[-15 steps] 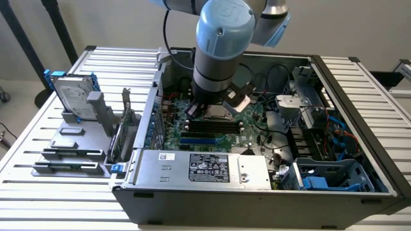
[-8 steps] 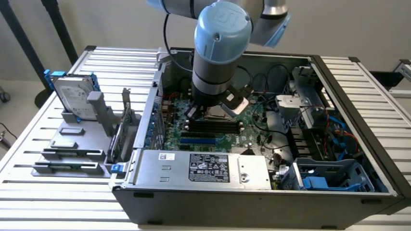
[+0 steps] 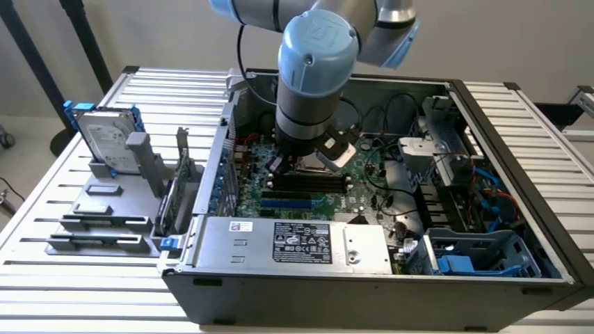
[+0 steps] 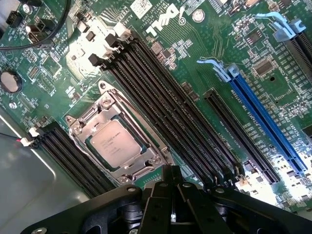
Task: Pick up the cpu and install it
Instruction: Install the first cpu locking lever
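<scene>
Wrist view is giving the clearest look right now: the cpu (image 4: 116, 144) is sitting flat in its socket on the green motherboard (image 4: 204, 63), silver top facing up, with the metal socket frame (image 4: 85, 122) lying around it. The gripper (image 4: 171, 192) is hanging just above the board, right beside the socket edge, with its black fingers pressed together and nothing between them, so it's closed and empty and not touching the chip. Rows of long black memory slots (image 4: 165, 107) are running along one side of the socket, a shorter bank of black slots (image 4: 68, 156) is sitting on the other side, and a blue expansion slot (image 4: 263, 122) is lying further out across the board. From where I'm standing, the exterior view is showing the arm (image 3: 316, 76) reaching straight down into the middle of the open computer case (image 3: 371, 285), which is lying on its side on the slatted white table (image 3: 83, 292) and taking up most of the middle and the exterior view's right. The silver power supply (image 3: 288, 243) with its label is sitting along the near wall of the case, and a blue drive cage (image 3: 474, 257) is tucked in the near corner toward the exterior view's right. Out on the table near the edge on the exterior view's left, a grey parts holder (image 3: 111, 209) is standing beside the case with a silver hard drive (image 3: 107, 139) on blue rails propped upright in it.
</scene>
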`<state>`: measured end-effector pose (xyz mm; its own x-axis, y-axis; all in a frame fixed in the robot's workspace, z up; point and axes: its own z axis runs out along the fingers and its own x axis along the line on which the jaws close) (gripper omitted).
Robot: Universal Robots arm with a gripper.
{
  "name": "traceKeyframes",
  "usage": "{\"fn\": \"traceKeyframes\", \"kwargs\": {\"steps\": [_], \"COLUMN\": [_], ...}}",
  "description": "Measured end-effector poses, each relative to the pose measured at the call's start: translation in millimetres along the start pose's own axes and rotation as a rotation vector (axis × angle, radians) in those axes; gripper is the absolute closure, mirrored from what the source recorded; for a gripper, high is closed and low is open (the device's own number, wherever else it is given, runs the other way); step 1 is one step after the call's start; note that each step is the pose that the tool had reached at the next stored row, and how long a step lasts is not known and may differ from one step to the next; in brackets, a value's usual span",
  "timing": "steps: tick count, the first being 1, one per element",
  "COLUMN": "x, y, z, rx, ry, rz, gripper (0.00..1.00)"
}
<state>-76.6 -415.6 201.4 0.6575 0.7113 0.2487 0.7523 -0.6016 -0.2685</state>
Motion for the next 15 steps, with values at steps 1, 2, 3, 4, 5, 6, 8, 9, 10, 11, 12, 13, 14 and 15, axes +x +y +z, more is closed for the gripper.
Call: {"fn": "traceKeyframes", "kwargs": {"steps": [1,2,3,4,5,6,8,9,10,11,12,13,14,15], "x": [0.0,-0.1,-0.1,-0.1,-0.1,0.0,0.0,0.1,0.1,0.2,0.2,0.2,0.1,-0.1], "y": [-0.1,-0.2,-0.2,-0.3,-0.3,-0.4,-0.5,-0.5,-0.6,-0.7,-0.7,-0.6,-0.4,-0.3], "z": [1.0,1.9,2.7,3.6,4.4,5.1,6.4,6.9,7.4,7.9,8.5,9.0,9.6,10.0], "rx": [-0.0003,-0.0006,-0.0009,-0.0011,-0.0014,-0.0016,-0.0020,-0.0022,-0.0024,-0.0024,-0.0024,-0.0027,-0.0033,-0.0038], "ry": [0.0000,-0.0001,-0.0001,-0.0002,-0.0001,-0.0002,-0.0002,-0.0004,-0.0006,-0.0005,-0.0003,-0.0002,0.0000,0.0000], "rz": [0.000,0.000,0.000,0.000,0.000,0.000,-0.001,-0.001,-0.001,-0.001,-0.001,-0.001,-0.001,-0.001], "gripper": [0.89,0.89,0.89,0.89,0.89,0.89,0.89,0.89,0.89,0.89,0.89,0.89,0.89,0.89]}}
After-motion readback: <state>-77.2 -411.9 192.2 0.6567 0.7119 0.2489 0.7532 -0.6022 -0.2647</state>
